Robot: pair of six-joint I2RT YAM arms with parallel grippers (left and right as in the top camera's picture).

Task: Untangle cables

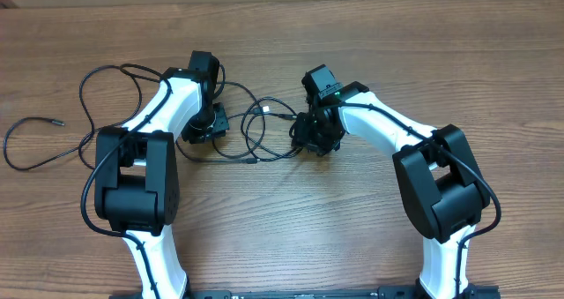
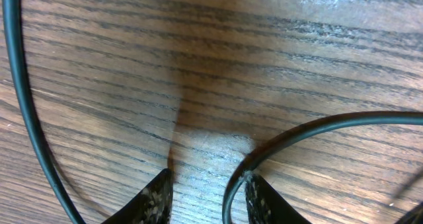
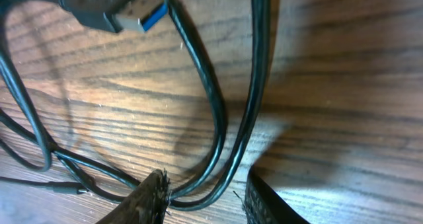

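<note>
The cables (image 1: 256, 127) lay in a messy bunch on the bench (image 1: 352, 237), with loops crossing each other. Our left tool (image 2: 208, 178) sat on one side of the bunch, partly open, with one cable brushing it. Our right tool (image 3: 206, 181) sat on the other side, partly open around two cables. We think most of the untangling was left.

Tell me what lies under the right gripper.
Wrist view: two black cable strands run between the fingers of the right gripper on the wooden table, a blue-tipped USB plug beyond. Overhead, the gripper body hides that spot.
</note>
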